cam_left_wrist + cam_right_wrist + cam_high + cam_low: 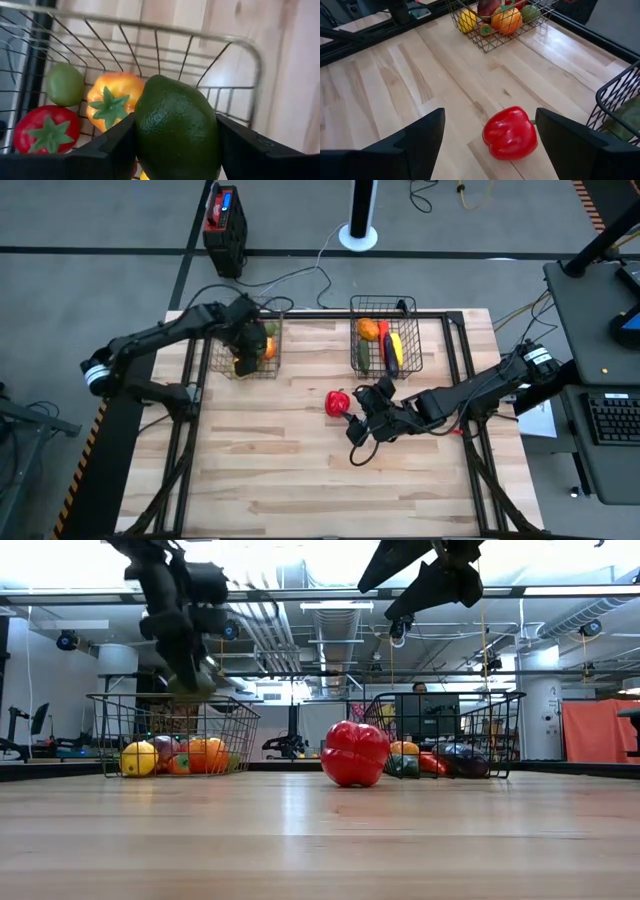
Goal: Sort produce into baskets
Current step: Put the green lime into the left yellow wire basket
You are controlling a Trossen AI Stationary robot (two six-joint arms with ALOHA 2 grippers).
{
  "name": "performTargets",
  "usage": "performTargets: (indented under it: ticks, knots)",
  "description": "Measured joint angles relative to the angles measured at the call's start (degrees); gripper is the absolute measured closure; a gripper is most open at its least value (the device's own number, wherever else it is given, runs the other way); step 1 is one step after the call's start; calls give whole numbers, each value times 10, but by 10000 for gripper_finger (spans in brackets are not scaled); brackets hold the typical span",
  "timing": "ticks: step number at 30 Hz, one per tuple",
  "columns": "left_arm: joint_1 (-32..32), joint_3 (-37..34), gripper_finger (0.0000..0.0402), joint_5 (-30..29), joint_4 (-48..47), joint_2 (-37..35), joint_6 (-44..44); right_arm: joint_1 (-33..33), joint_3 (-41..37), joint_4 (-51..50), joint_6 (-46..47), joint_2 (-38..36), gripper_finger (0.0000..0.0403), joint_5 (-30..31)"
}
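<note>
1. Left tool above the left dark wire-mesh basket, clamping a dark green lime-shaped fruit near its rim.
2. Red toy bell pepper on open bench, mid-bench.
3. Right tool spread wide, empty, well above the pepper; right wire-mesh basket beyond.

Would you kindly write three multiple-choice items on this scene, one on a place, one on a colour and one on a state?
1. Where does the red pepper lie?
A. in the left basket
B. on the bare table, between the baskets
C. in the right basket

2. What colour is the fruit held in the left gripper?
A. dark green
B. purple
C. yellow

3. How does the right gripper stand?
A. shut on the pepper
B. open, with the pepper ahead of its fingers
C. inside a basket

Key: 1 B, the high view shows it on the wood; 2 A, the left wrist view shows a green fruit between the fingers; 3 B, the right wrist view shows the fingers wide apart.
</note>
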Motion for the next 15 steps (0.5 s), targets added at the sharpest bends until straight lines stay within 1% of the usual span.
performTargets:
  ticks: [7, 15]
  knots:
    - [1, 5, 189, -2, 3, 64, 24, 0, -3, 0, 2, 0, 97, 0]
    - [2, 5, 184, -3, 9, 83, 27, 0, -6, -1, 8, 0, 97, -1]
